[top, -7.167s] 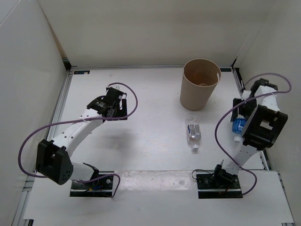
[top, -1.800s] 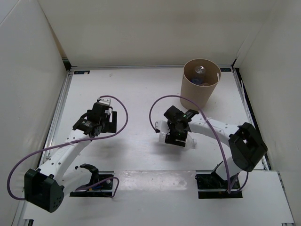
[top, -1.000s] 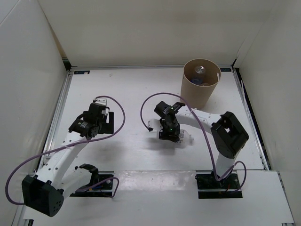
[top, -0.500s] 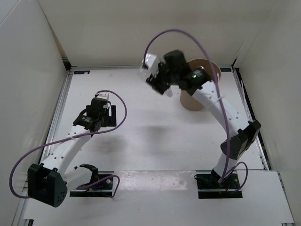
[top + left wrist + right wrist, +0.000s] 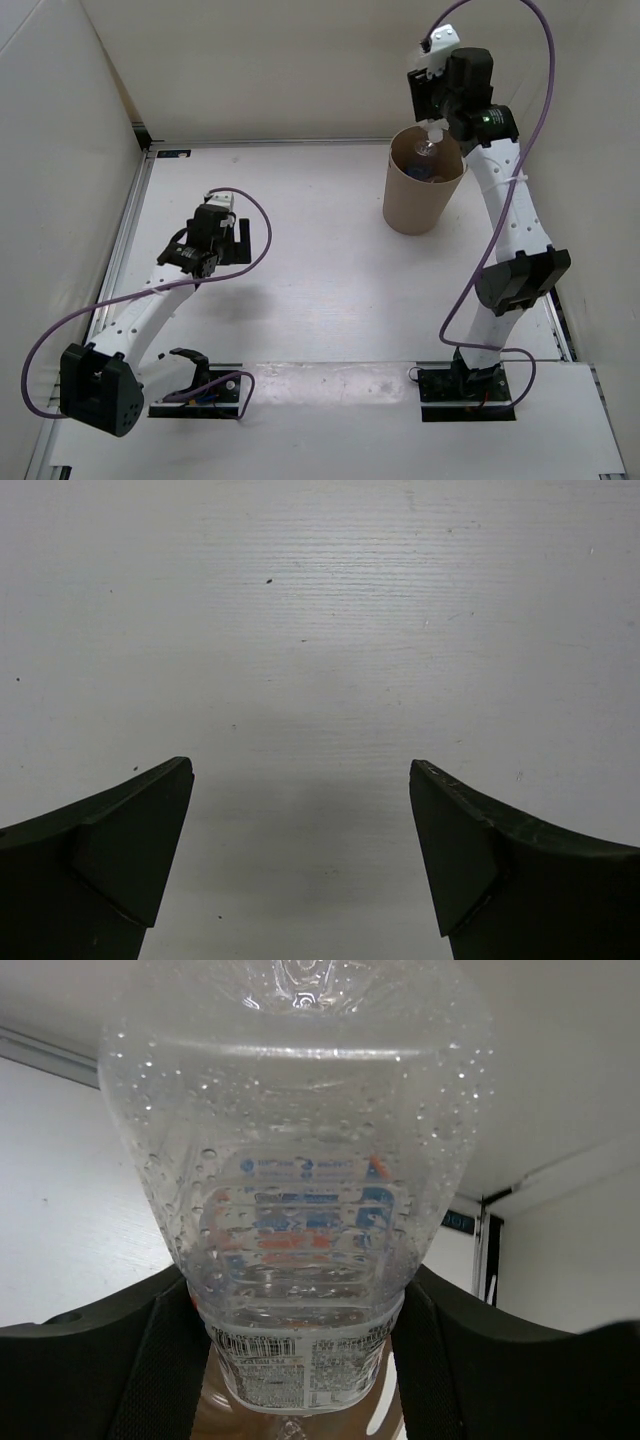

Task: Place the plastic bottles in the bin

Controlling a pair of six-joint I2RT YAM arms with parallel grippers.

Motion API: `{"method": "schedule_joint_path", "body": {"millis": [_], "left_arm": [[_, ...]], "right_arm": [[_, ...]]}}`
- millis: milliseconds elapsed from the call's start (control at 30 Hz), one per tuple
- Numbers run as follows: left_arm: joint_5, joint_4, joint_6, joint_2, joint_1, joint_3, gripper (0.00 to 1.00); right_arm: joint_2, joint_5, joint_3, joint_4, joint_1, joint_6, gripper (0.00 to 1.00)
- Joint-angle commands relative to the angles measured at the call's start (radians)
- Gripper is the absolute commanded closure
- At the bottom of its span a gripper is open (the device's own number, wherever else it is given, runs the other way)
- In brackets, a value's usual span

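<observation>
Moved: half a second ago your right arm held the bottle up to the left of the bin; now it stands high above the bin's mouth.
Right jaws: narrowed onto a clear bottle [image 5: 300, 1210], one finger [image 5: 110, 1360] on each side of its labelled waist. Its dimpled base faces the wrist camera.
Bottle: held in the air by your right gripper [image 5: 437, 110], neck end down over the opening, wet with droplets.
Bin [image 5: 412, 205]: upright at the table's far right, directly beneath the held bottle.
Inside the bin: you can see another clear bottle [image 5: 428, 150] and something blue beside it.
Left jaws: spread wide, nothing between them.
Left side: your left gripper [image 5: 212, 240] hangs over bare table [image 5: 320, 630], well apart from the bin.
</observation>
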Motion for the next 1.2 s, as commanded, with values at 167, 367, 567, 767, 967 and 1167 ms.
{"method": "schedule_joint_path", "body": {"millis": [167,367,567,767,967,1167], "left_arm": [[0.02,-0.018,0.001,0.009,0.003,0.044,0.0],[0.03,-0.024,-0.01,0.015,0.003,0.048,0.0],[0.032,-0.035,-0.021,0.018,0.003,0.056,0.0],[0.038,-0.049,-0.039,0.017,0.005,0.054,0.0],[0.043,-0.052,-0.048,0.014,0.002,0.053,0.0],[0.021,-0.055,-0.05,0.02,0.002,0.07,0.0]], "right_arm": [[-0.016,-0.034,-0.081,-0.004,-0.054,0.11,0.62],[-0.049,-0.062,-0.132,-0.009,-0.051,0.117,0.1],[-0.072,-0.04,-0.144,0.002,-0.082,0.127,0.1],[-0.12,0.24,-0.193,0.135,-0.053,0.097,0.1],[-0.187,0.58,-0.333,0.367,-0.028,0.023,0.1],[-0.339,0.483,-0.497,0.168,-0.115,0.24,0.1]]}}
